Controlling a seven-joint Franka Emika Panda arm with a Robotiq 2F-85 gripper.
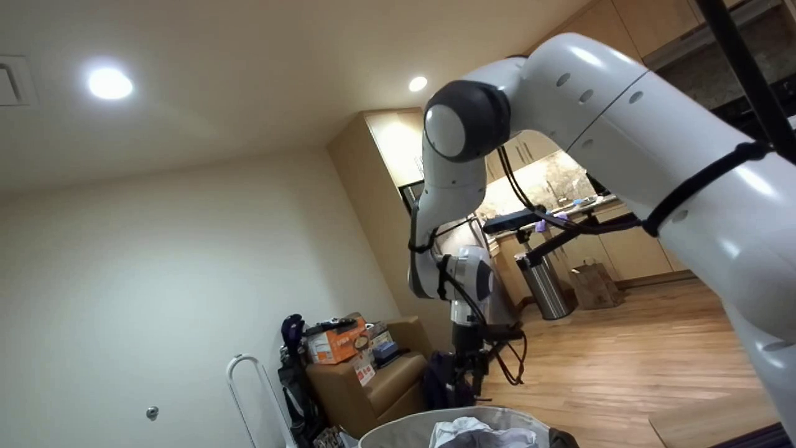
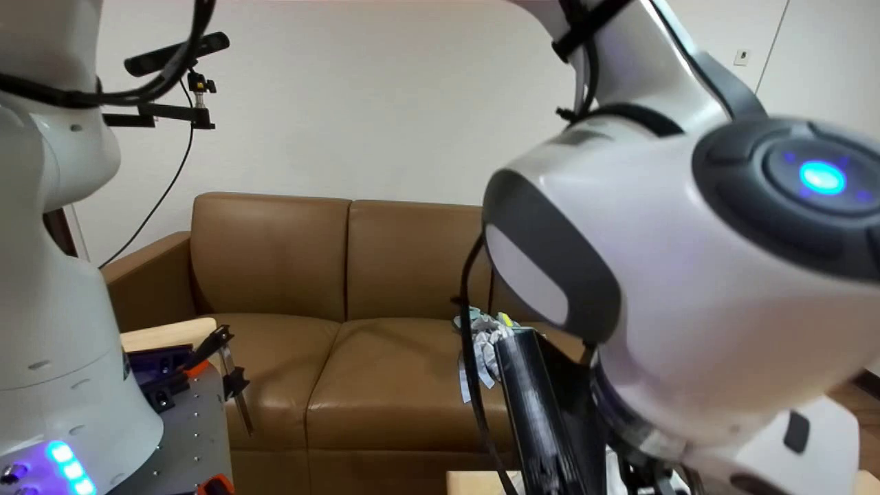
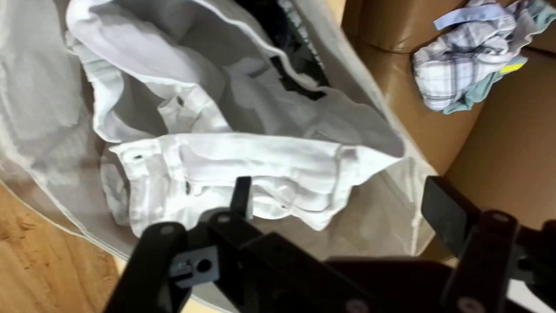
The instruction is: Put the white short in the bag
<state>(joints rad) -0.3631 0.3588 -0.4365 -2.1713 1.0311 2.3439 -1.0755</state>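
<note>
One gripper (image 3: pixel 336 195) at the bottom of the wrist view, over the bag (image 3: pixel 386 221), fingers (image 3: pixel 447 211) spread wide, clear gap between. White shorts (image 3: pixel 260 161) inside the bag, mid-frame, crumpled, waistband running left to right, right end up by the bag's wall. Finger on the left of the frame overlaps the shorts; touching or not, can't tell. More white and grey cloth (image 3: pixel 143 56) upper left, also in the bag; unclear if separate from the shorts. Dark item (image 3: pixel 273 26) upper centre, too dim to name. Plaid and teal clothing (image 3: pixel 464 65) bunched on the brown couch (image 3: pixel 508 161), upper right, outside the bag. Wood-grain surface (image 3: pixel 39 261) lower left. In an exterior view the arm (image 1: pixel 671 124) enters from the right, gripper above the bag's rim, bottom centre; orange box (image 1: pixel 348 342) on a brown seat (image 1: pixel 401 382) left of it, steel bin (image 1: pixel 546 289) and paper sack (image 1: pixel 594 286) on the floor to the right. In an exterior view a lit blue ring (image 2: pixel 823 177) shows upper right.
</note>
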